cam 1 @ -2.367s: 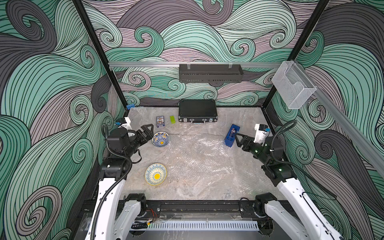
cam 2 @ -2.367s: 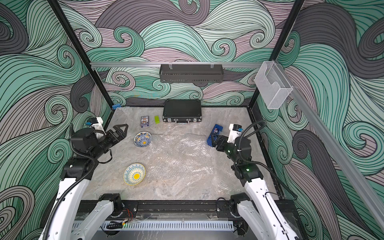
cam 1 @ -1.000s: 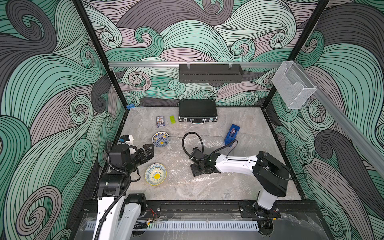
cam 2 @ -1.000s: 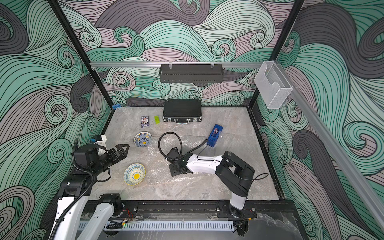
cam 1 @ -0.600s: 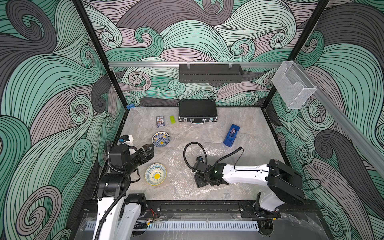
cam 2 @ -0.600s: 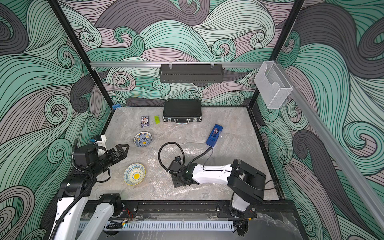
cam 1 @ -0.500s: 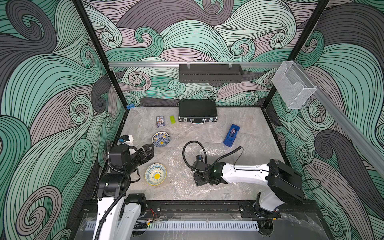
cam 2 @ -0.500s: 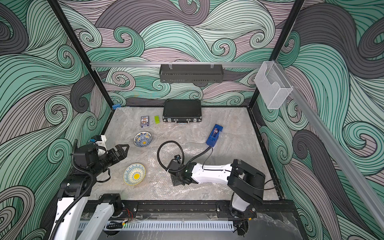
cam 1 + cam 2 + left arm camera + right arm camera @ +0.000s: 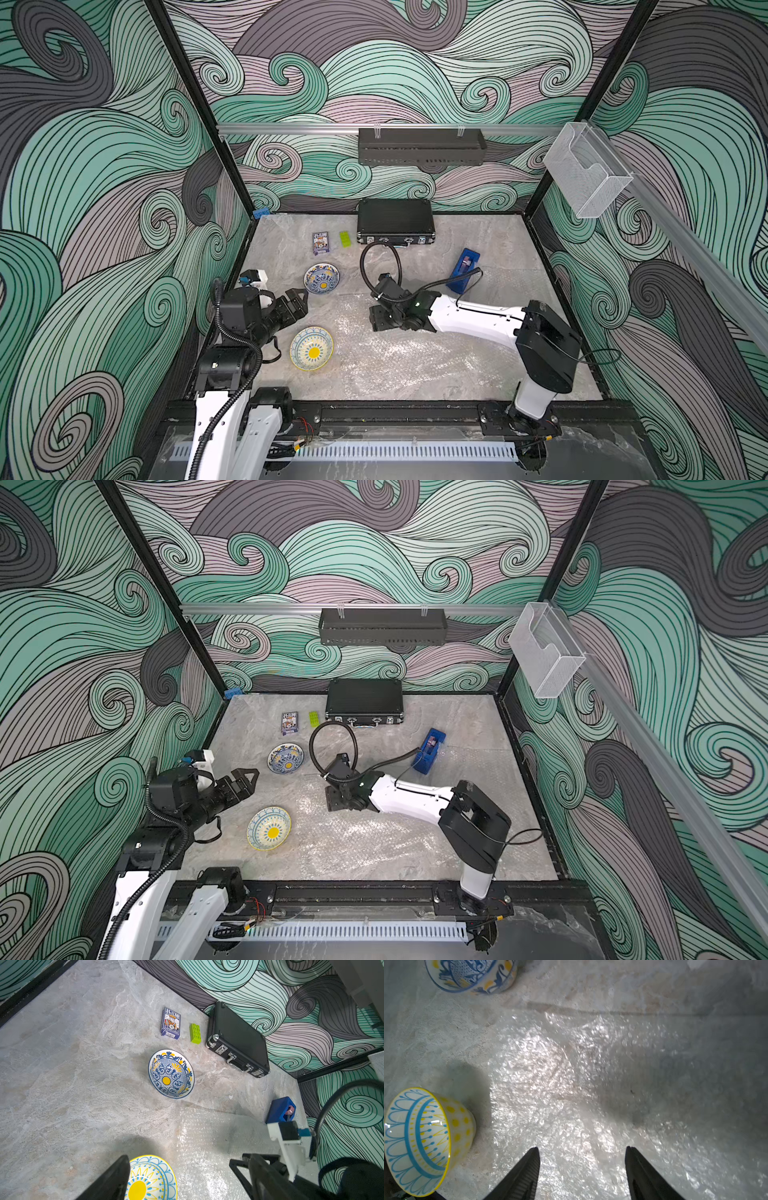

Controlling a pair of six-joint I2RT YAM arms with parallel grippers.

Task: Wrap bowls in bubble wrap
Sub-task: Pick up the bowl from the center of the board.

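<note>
I've swung my right jaws in over the bubble wrap [image 9: 399,357], open and empty. My left jaws sit open by the yellow-rimmed bowl [image 9: 312,348]. Blue-patterned bowl pickup looks next.

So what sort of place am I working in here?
Probably a robot test enclosure, not a home: swirl-printed panel walls on black frame posts, a stone-look tabletop, two arms mounted on a front rail.

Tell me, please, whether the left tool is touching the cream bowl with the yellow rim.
Apart. Both top views show bare table between the left tool and the cream bowl; its jaws stand open.
</note>
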